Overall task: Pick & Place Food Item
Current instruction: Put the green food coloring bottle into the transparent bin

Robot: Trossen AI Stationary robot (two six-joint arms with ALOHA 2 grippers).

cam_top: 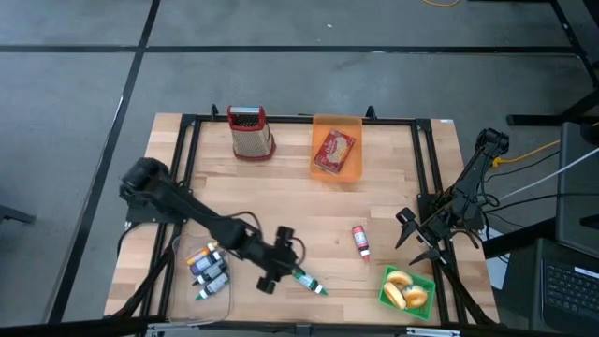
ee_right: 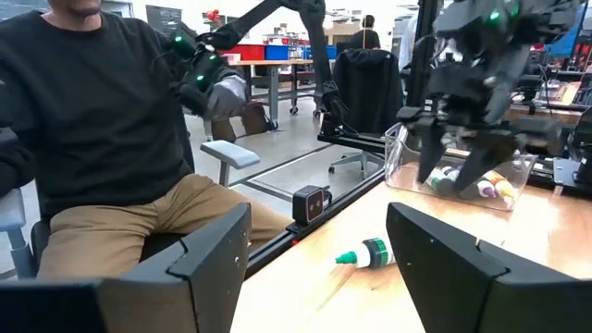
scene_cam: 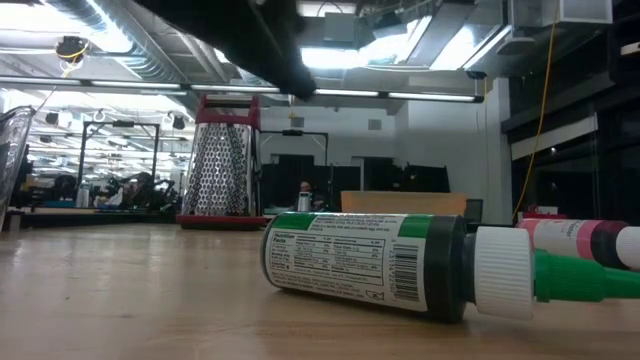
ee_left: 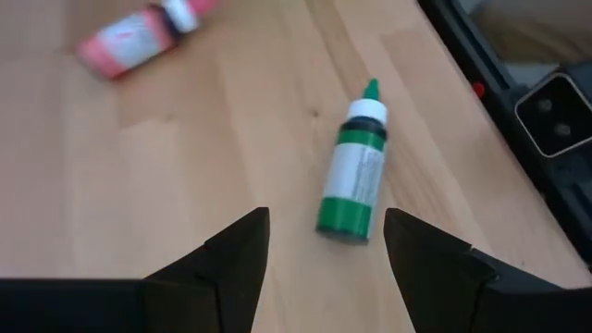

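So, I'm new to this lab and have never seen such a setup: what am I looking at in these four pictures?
Two dark robot arms work at a wooden table. One picture looks straight down, one looks level across the tabletop, and two come from cameras on the arms' wrists. The left gripper, open and holding nothing, hangs over a green squeeze bottle with a white collar lying on its side. The right gripper waits open at the table's right edge. Also there: a pink bottle, a red-framed metal grater, an orange tray with a red packet, a green tray of pastries, and a clear bin of bottles.
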